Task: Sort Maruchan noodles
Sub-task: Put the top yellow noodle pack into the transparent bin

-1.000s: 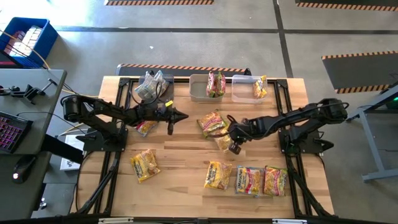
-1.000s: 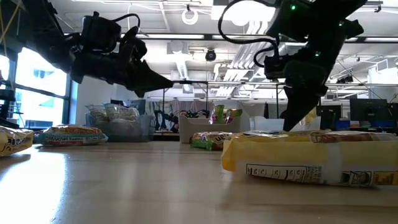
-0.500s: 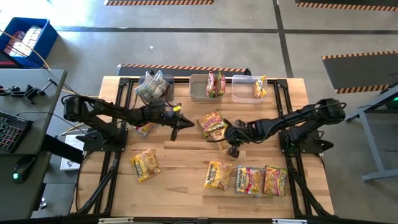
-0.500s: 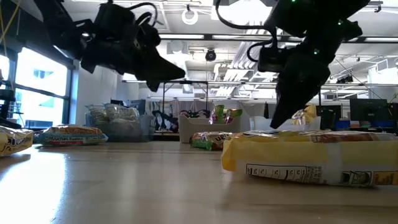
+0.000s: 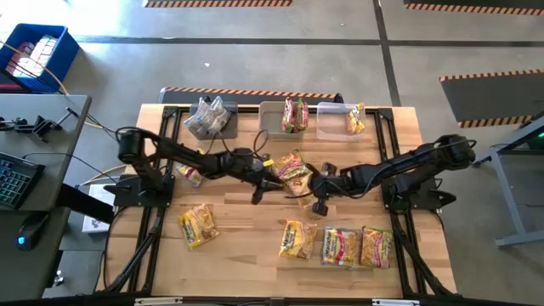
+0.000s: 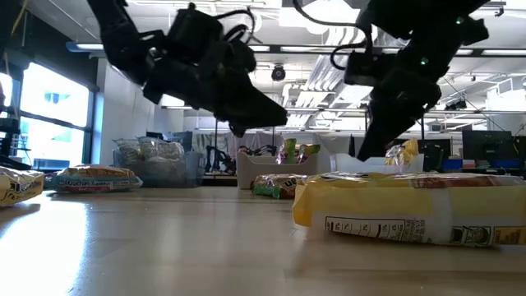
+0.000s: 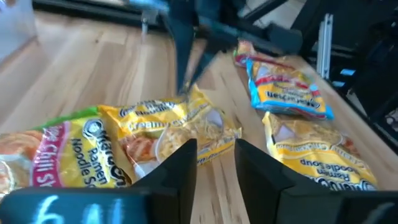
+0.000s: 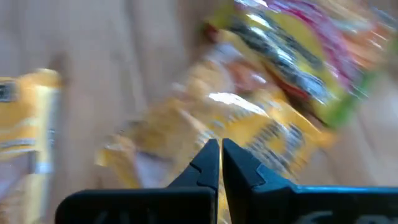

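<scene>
Nearest to me, along the front edge of the table [image 5: 255, 255], I see three Maruchan packets in a row [image 5: 337, 245], lying flat, with a lone packet [image 5: 197, 224] well apart from them toward the left side. In the low view the closest packet [image 6: 411, 210] fills the right foreground.

Further in, at mid-table, I have both arms reaching toward each other. My left gripper [image 5: 257, 194] hangs above the boards just beside the central packets; in its wrist view the fingers [image 7: 180, 163] stand parted with a clear gap, nothing between them, pointing at a creamy chicken packet [image 7: 171, 127] with a green-edged chili packet [image 7: 43, 152] next to it. My right gripper [image 5: 320, 204] sits just across from it, its fingers [image 8: 208, 163] pressed together with nothing pinched, over a yellow packet [image 8: 224, 118] that lies partly under a pink-and-green one [image 8: 298, 56]. From above, that pair shows as the overlapping central packets [image 5: 293, 170].

Another packet [image 5: 189, 173] lies by the left arm, partly hidden under it.

Farthest off, along the back edge, stand three bins: the left bin [image 5: 209, 117] holds silvery packets, the middle bin [image 5: 272, 121] two pink-printed packets upright, and the right bin [image 5: 331, 121] a yellow one.
</scene>
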Robot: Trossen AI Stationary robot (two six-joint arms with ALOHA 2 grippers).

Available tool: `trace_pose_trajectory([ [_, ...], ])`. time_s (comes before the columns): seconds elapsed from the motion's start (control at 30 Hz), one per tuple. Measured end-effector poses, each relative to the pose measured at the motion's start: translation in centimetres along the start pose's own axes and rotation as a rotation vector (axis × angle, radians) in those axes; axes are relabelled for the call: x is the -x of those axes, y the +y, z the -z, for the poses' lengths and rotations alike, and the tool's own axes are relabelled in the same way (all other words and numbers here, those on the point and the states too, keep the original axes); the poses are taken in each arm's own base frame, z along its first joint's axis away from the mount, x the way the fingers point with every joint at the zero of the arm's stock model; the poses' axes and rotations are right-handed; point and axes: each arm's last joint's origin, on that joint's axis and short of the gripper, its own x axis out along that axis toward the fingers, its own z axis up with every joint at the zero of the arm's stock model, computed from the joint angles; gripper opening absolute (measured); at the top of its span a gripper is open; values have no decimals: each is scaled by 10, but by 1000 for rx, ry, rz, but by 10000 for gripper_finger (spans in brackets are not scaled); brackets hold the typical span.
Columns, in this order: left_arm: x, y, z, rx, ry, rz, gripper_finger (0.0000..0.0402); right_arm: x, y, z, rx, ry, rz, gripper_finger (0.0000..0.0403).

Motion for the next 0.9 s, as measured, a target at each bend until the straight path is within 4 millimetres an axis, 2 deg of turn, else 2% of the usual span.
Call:
trace_pose_trajectory([
  [0.13, -11, 4, -1, 25, 45, -10, 108, 2, -9, 9, -110, 58, 144, 0],
  [0.3, -19, 8, -2, 37, 62, -65, 108, -9, -15, 14, -154, 92, 181, 0],
  [0.7, -21, 9, 2, 94, 113, -73, 108, -32, 0, 4, 13, 30, -53, 0],
  [0.9, -21, 5, 9, 65, 181, -75, 123, -28, 3, -2, 53, -19, -100, 0],
])
